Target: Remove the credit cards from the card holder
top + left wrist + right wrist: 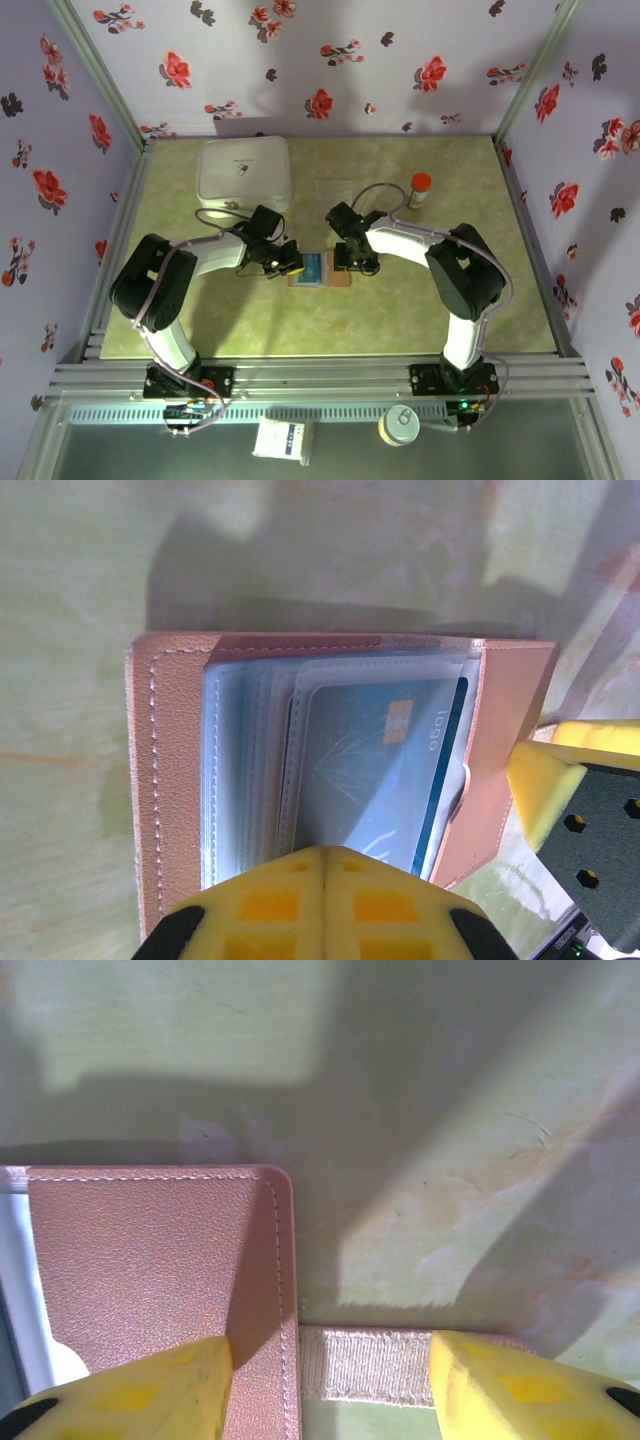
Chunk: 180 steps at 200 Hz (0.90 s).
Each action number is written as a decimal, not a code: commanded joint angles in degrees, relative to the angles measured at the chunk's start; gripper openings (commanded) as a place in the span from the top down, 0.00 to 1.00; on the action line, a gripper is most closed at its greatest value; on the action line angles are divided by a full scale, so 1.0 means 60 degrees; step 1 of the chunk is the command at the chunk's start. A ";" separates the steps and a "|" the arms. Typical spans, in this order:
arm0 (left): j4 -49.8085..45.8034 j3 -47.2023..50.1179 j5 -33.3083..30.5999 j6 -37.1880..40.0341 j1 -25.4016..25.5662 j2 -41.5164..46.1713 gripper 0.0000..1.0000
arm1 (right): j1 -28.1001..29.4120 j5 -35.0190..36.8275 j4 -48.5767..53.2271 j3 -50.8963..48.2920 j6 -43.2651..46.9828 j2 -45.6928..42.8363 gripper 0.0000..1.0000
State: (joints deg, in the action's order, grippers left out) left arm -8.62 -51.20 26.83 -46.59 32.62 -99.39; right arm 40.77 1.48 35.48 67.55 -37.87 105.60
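The card holder [340, 279] lies open mid-table, tan leather outside [170, 770] with clear sleeves inside. A blue credit card [380, 770] sits in the top sleeve, also seen from above as a blue patch [313, 267]. My left gripper [322, 858] is shut, its yellow fingertips pressed together at the near edge of the sleeves and card, nothing seen between them. My right gripper [330, 1385] is open at the holder's right flap [150, 1260]. One fingertip [150, 1390] rests on the flap, the other [520, 1390] at the end of the closure strap [365, 1365].
A white rounded box [245, 170] stands at the back left. A small bottle with a red cap [419, 190] stands at the back right. Flowered walls close in the table on three sides. The two arms meet over the holder, fingers close together.
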 commanded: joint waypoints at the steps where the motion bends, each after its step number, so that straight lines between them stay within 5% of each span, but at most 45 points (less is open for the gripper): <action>1: -0.0355 0.0286 -0.0136 -0.0184 0.0034 0.0013 1.00 | 0.0160 -0.0270 0.0082 0.0327 -0.0050 -0.0586 0.45; 105: -0.0262 0.0217 -0.0102 -0.0365 0.0014 0.0164 0.97 | 0.0276 -0.3429 -0.3383 -0.0477 -0.1140 -0.0741 0.61; 180: -0.0557 -0.0134 0.0018 -0.0348 0.0020 0.0724 0.87 | 0.0261 -0.3913 -0.4485 -0.1072 -0.1394 -0.0030 0.66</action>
State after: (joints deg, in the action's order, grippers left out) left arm -9.32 -50.85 27.03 -48.82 32.62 -97.03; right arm 42.02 -20.25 11.40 62.11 -45.10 104.31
